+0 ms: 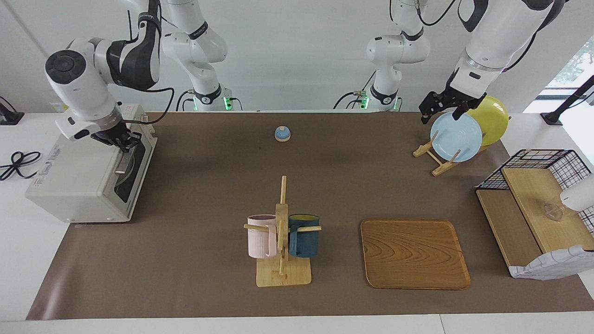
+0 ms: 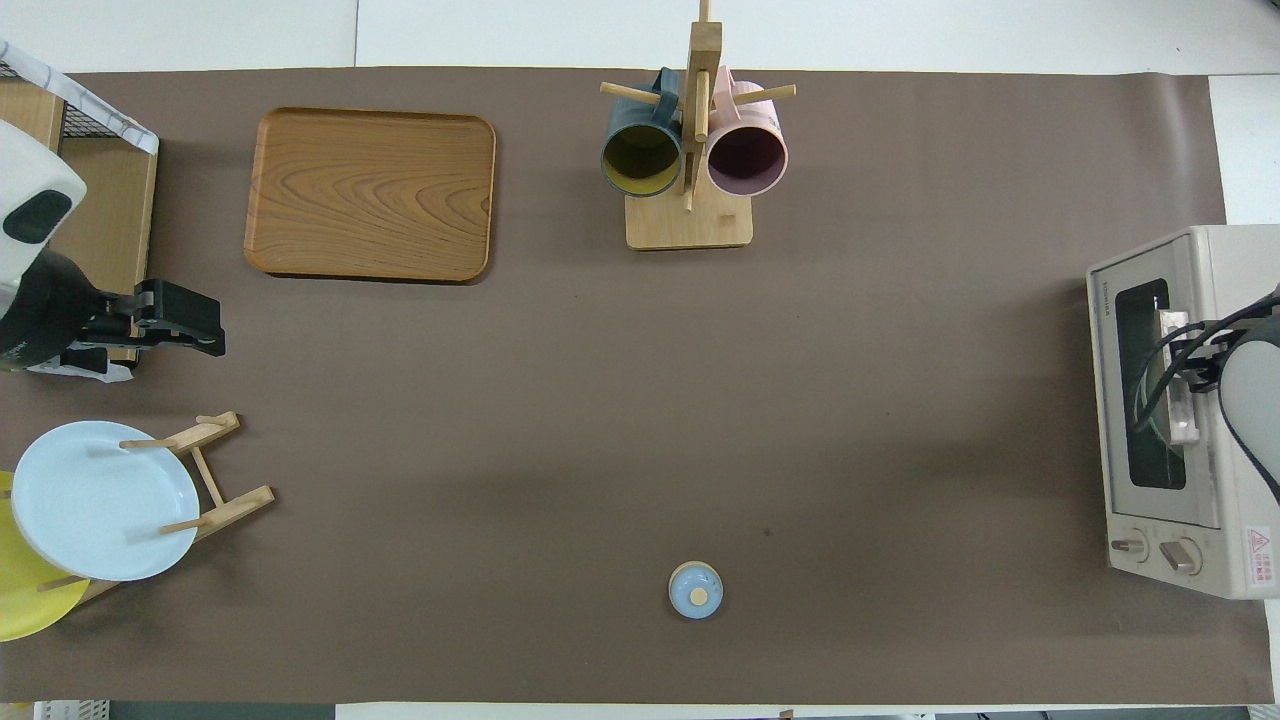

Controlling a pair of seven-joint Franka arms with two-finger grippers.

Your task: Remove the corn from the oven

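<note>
While the oven stays shut, right gripper meets its handle — corn unseen.

White wall, bright window, brown-matted table

Two high cameras, half a turn apart

My facing view looks back toward the arms; my overhead looks steeply down. Both share the whole table, roughly.

Bright even light, soft shadows, sharp focus, window glare
</note>
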